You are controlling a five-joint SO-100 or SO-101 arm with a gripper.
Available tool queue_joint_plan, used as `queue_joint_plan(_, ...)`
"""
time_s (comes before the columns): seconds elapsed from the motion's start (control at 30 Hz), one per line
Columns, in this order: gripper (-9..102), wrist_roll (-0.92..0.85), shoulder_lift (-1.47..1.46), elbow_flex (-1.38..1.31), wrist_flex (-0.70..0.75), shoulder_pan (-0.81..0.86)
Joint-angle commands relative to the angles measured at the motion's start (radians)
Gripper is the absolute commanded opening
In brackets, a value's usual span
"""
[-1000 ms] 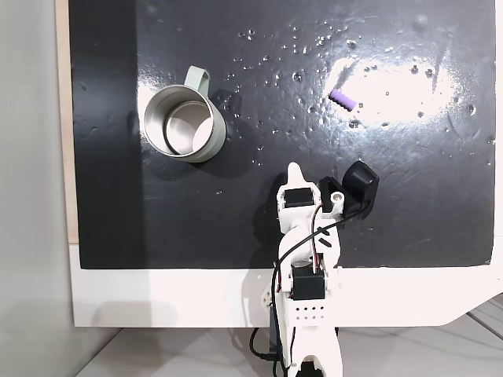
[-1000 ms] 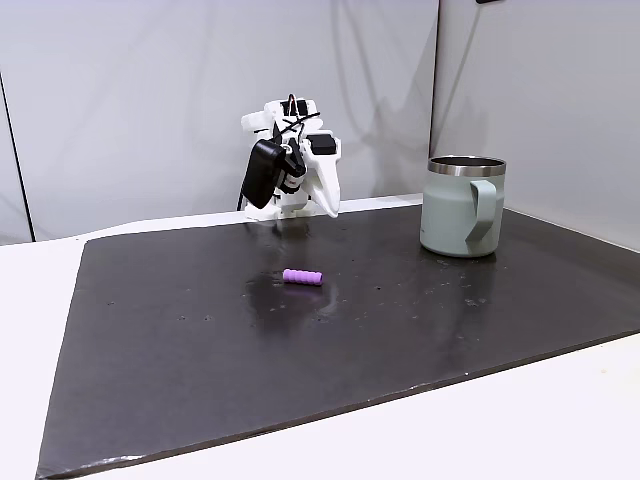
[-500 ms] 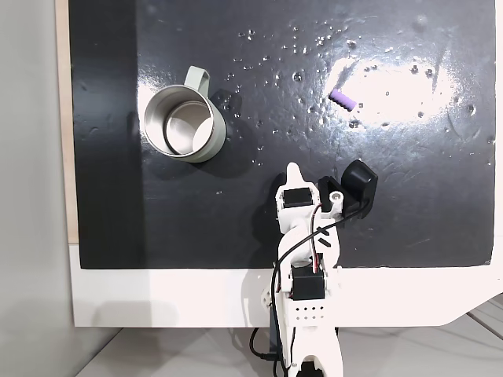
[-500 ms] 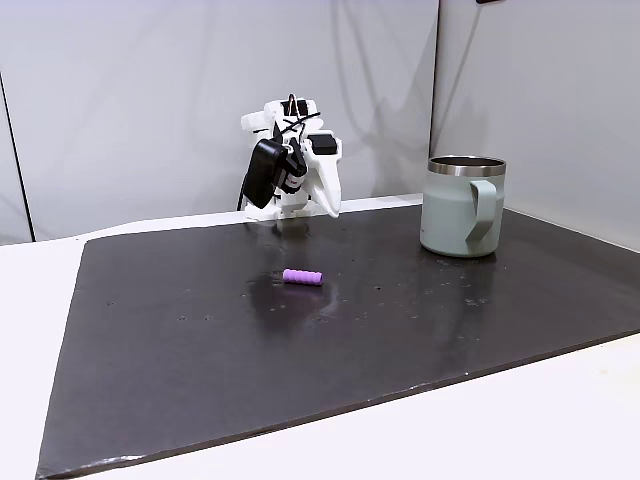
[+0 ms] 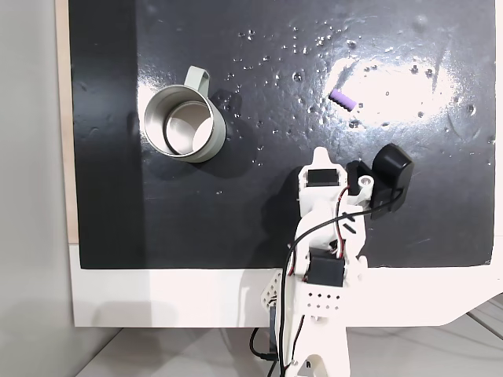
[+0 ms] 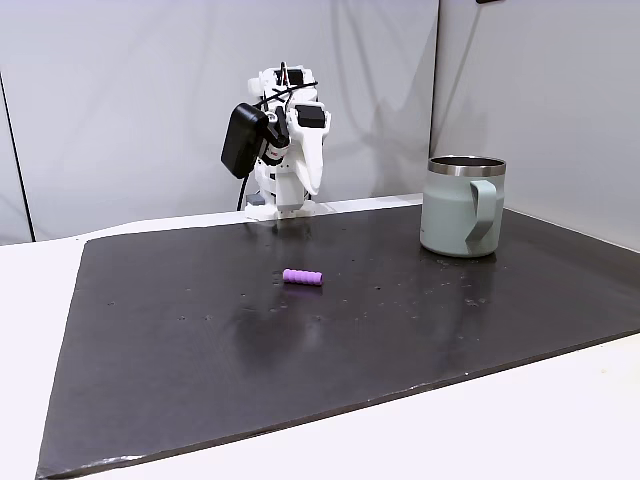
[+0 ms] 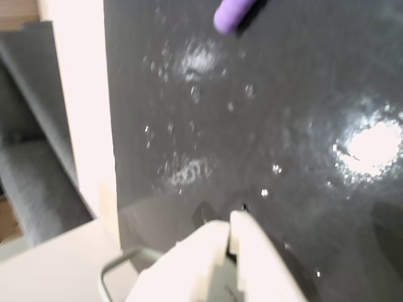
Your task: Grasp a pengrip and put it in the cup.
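The pengrip [image 7: 232,14] is cut off at the wrist view's top edge, apart from the closed, empty fingers [image 7: 228,221]; the cup [image 5: 183,123] stands well apart.

- Black mat [image 5: 236,220]: glossy sheet covering most of the work surface, marked with white glare specks and one bright reflection patch at its far right in the top-down fixed view.
- White table [image 6: 520,420]: extends past the mat's near and left edges.
- Grey wall [image 6: 130,110]: plain backdrop behind the table.

white plastic arm [image 5: 324,259] with black servos, black cables, black camera [image 5: 391,166].
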Motion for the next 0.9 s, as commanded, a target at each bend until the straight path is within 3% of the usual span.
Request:
queue_joint_plan(0.0, 0, 0.012, -0.333, -0.264, -0.044, 0.060)
queue_joint_plan(0.3, 0, 0.034, -0.776, -0.565, -0.032, 0.117)
queue_joint_plan(0.63, 0, 0.046, -1.009, -0.765, 0.005, 0.163)
queue_joint_plan(0.87, 12, 0.193, -1.106, -0.965, 0.172, 0.156)
